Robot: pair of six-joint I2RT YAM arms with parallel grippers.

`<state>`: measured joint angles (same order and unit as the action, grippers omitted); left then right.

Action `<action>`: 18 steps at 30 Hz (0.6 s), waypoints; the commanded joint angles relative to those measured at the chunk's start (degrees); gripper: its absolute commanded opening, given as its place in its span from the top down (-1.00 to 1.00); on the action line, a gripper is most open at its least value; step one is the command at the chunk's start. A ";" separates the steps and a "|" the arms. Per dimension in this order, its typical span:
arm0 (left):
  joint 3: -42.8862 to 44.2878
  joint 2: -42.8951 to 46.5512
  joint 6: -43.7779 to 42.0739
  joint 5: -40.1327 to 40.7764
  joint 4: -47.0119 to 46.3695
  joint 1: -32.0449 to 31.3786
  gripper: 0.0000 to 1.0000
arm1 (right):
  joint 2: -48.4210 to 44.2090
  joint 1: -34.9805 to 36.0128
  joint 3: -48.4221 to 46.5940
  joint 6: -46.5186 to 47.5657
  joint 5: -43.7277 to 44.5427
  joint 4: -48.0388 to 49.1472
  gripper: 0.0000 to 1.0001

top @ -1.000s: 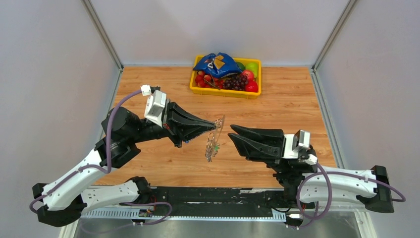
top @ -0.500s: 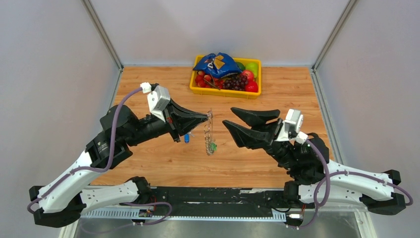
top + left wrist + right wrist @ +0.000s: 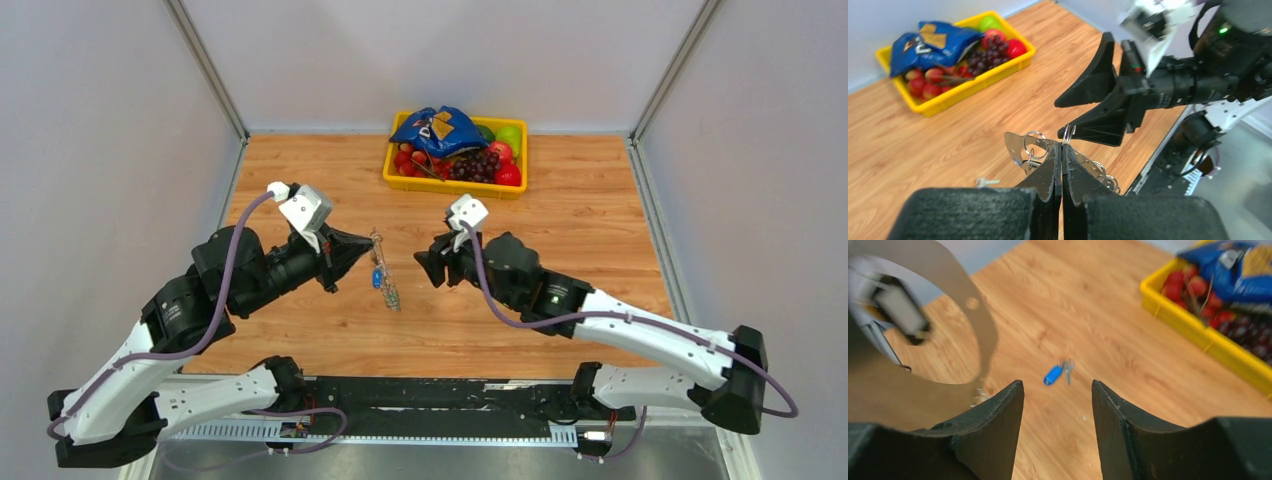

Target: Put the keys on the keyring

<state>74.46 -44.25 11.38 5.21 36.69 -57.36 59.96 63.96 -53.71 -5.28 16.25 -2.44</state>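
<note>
Wood table, keyring pinched in left gripper

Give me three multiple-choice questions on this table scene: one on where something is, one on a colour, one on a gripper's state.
1. On the table, the yellow tray stands: A) at the near edge B) in the middle C) at the far edge.
2. The loose key lying on the table has a head that is: A) blue B) red C) yellow.
3. The left gripper is: A) open and empty B) shut on the keyring C) shut on fruit.
Answers: C, it sits at the top of the overhead view; A, the right wrist view shows its blue head; B, its closed fingers pinch the keyring.
</note>
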 commanded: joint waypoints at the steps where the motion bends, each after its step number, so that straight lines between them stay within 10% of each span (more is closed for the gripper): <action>1: 2.01 2.37 -0.01 8.74 5.69 -0.05 0.99 | 7.47 -3.25 -1.13 -9.72 -5.21 -3.98 -0.07; 18: -1.62 7.31 1.98 30.03 13.06 -0.04 0.99 | 40.58 -5.87 -13.57 -19.71 -9.01 7.26 0.02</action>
<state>73.47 -38.28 12.08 28.10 49.71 -57.36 95.70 58.28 -61.23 -20.29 8.64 -0.93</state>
